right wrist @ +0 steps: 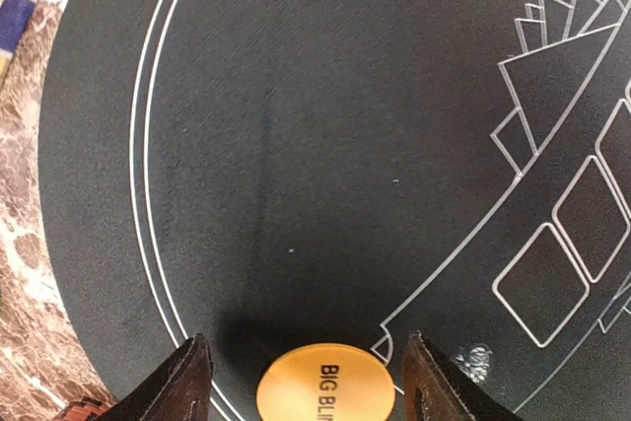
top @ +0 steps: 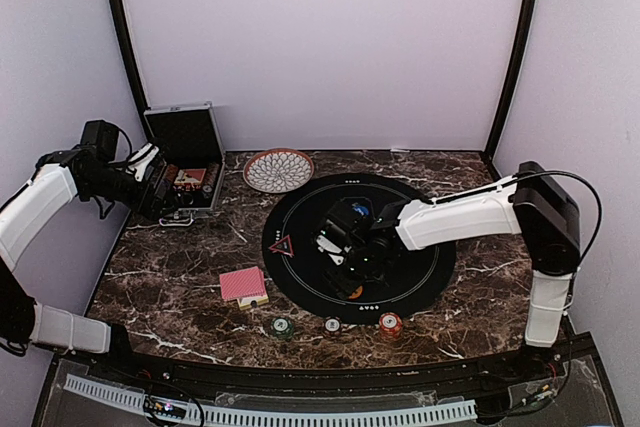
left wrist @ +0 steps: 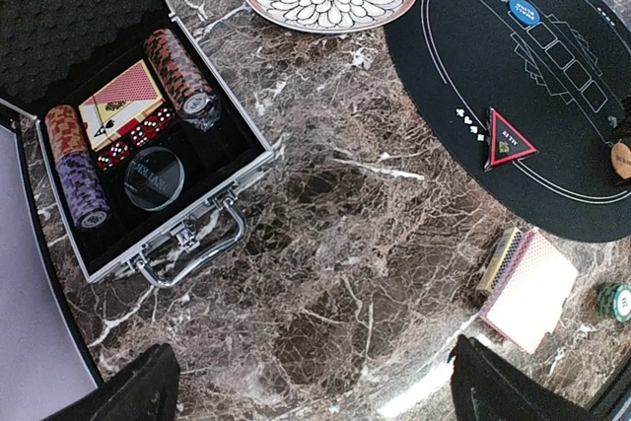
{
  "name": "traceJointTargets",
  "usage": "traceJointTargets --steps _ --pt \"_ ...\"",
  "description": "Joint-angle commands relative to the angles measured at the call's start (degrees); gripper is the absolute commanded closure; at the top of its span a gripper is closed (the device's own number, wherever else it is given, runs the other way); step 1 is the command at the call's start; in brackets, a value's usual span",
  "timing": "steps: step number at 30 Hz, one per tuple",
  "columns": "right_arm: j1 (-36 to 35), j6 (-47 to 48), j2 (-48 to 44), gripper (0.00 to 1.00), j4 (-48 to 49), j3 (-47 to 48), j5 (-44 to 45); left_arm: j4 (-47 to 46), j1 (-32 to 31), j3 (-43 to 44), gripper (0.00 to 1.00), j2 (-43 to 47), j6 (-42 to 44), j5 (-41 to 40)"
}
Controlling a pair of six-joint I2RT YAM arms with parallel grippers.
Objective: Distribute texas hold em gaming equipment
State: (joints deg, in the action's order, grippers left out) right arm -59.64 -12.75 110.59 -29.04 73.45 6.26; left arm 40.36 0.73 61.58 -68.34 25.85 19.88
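A black round mat carries a blue button, a red triangle marker and an orange button. In the right wrist view the orange button, marked BIG BLIND, lies flat on the mat between my right gripper's fingers, with a gap on each side. That gripper is open. Red-backed cards lie left of the mat. Green, white and red chips sit near the front edge. My left gripper hangs open over bare marble beside the case.
An open silver-edged black case at the back left holds chip stacks, cards, dice and a clear disc. A patterned round bowl stands behind the mat. The marble table's front edge runs just past the chips.
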Motion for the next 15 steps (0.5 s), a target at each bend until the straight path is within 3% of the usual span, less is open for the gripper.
traceJointTargets --steps 1,15 --pt "-0.7 0.5 1.7 0.34 -1.4 1.3 3.0 2.0 -0.3 1.1 0.01 1.1 0.9 1.3" --pt "0.0 -2.5 -2.8 0.45 -0.8 -6.1 7.9 2.2 -0.3 1.1 0.01 1.2 0.5 1.5"
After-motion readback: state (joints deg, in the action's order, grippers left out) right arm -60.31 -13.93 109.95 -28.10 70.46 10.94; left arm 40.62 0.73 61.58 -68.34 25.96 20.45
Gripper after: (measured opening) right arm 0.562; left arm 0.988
